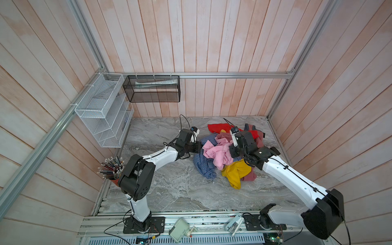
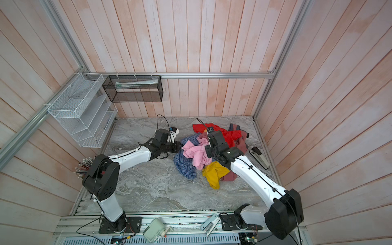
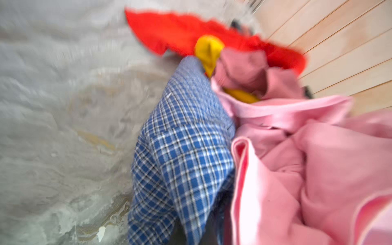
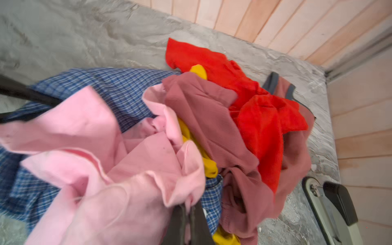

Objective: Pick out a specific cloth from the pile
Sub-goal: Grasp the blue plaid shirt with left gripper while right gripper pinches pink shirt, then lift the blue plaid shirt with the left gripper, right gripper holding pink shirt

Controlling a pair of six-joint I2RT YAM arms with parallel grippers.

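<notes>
in both top views the cloth (image 1: 204, 166) (image 2: 184, 165) is lying along the left edge of the pile (image 1: 235, 171), partly tucked under the pink garment (image 1: 216, 151). the left gripper (image 1: 199, 146) (image 2: 179, 147) is pressing against the cloth's upper fold with its jaws closed, though i cannot tell whether any fabric is pinched. the right arm (image 1: 286, 176) is reaching over the pile's middle. the grey marbled tabletop (image 1: 169, 191) is carrying everything, pale plank walls (image 1: 212, 42) are standing around it, and a stapler (image 2: 259, 158) is lying beside the pile. in the blurred left wrist view the cloth (image 3: 182, 148) is filling the centre and touching the pink garment (image 3: 297, 169). in the right wrist view the right gripper (image 4: 187, 209) is pinching the pink garment (image 4: 131, 191) with its jaws shut. the cloth (image 4: 118, 84) is spreading out behind, with a strip of it showing just beside the gripper.
</notes>
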